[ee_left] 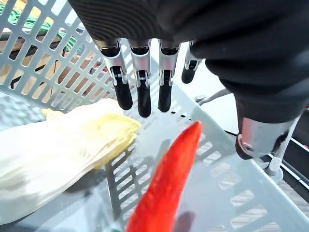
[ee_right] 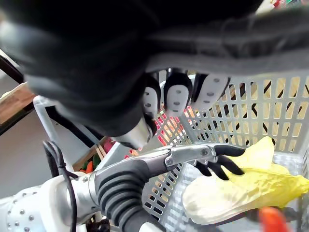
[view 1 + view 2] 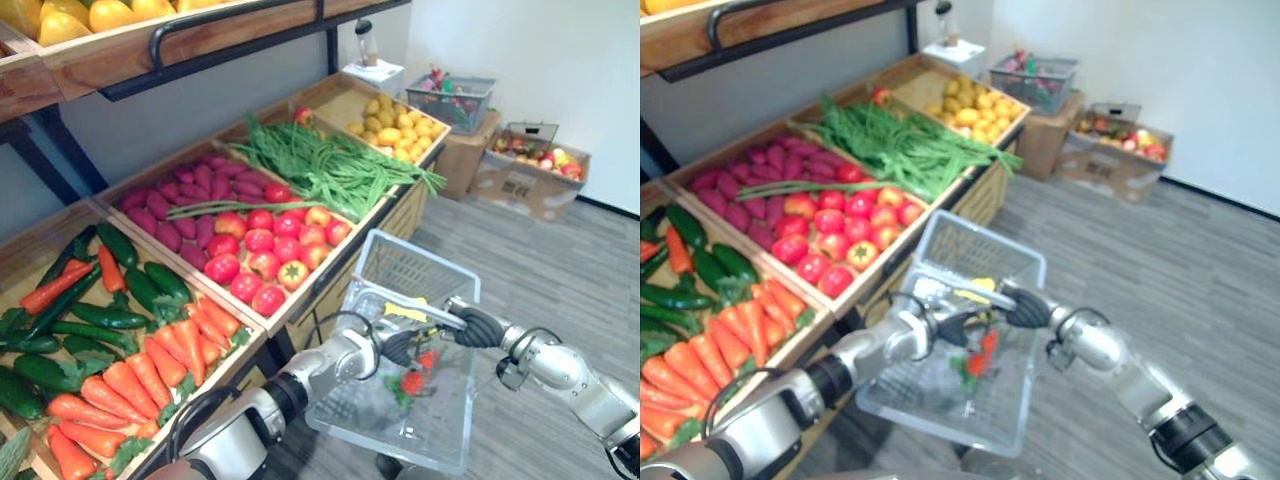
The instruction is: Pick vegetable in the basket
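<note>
Hovering inside the basket (image 3: 420,262) at lower centre, your left hand (image 3: 400,346) holds straight fingers over the red vegetable (image 1: 166,188) and cabbage (image 1: 63,154); your right hand (image 3: 472,326) clamps the handle (image 3: 372,288).

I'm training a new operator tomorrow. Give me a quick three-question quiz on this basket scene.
1. True or false: the left hand is closed round the red vegetable in the basket.
2. Which hand holds the basket's handle? A left, B right, C neither.
3. What lies beside the red vegetable?
Key: 1 false, its fingers are straight above it. 2 B, the right hand. 3 a pale yellow leafy vegetable.
</note>
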